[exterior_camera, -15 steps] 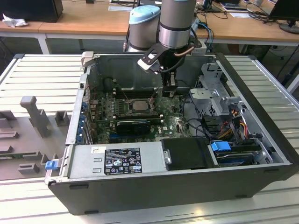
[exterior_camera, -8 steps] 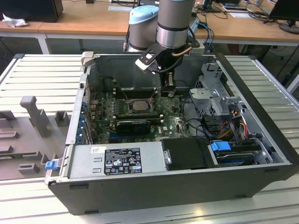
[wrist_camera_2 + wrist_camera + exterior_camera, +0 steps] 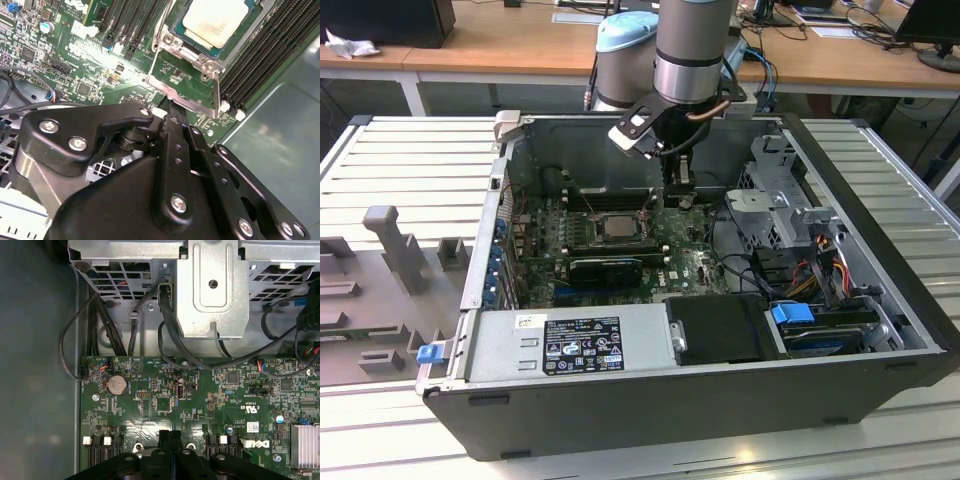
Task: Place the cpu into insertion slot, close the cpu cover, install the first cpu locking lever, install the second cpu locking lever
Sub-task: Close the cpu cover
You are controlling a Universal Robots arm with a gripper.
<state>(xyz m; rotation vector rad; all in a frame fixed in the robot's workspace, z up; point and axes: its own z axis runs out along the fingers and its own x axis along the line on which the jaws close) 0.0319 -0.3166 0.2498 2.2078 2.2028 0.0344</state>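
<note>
The cpu point(image 3: 217, 20), pale with a flat grey top, sits seated in its socket on the green motherboard point(image 3: 165, 405) of an open computer case point(image 3: 880, 200). In the exterior view the cpu point(image 3: 617, 226) lies near the middle of the board, just above a black card point(image 3: 607, 268).

The cpu cover point(image 3: 186, 101), a silvery frame with an open window, stands swung back off the chip. Green board shows through its window in the second wrist view.

The claw point(image 3: 170, 112) is at the cover's free edge with its two black fingers pressed together. The thin metal is not caught between them. In the first wrist view the claw point(image 3: 171, 434) shows its fingers side by side with only a seam between them.

In the exterior view the claw point(image 3: 678, 190) hangs inside the case, to the exterior view's right of the socket, below the grey arm point(image 3: 695, 50).

Black memory slots point(image 3: 260, 55) flank the socket. A coin cell point(image 3: 117, 384) and a metal drive cage point(image 3: 212, 290) with looping black cables lie beyond. The case rests on a ribbed grey counter point(image 3: 410, 160).
</note>
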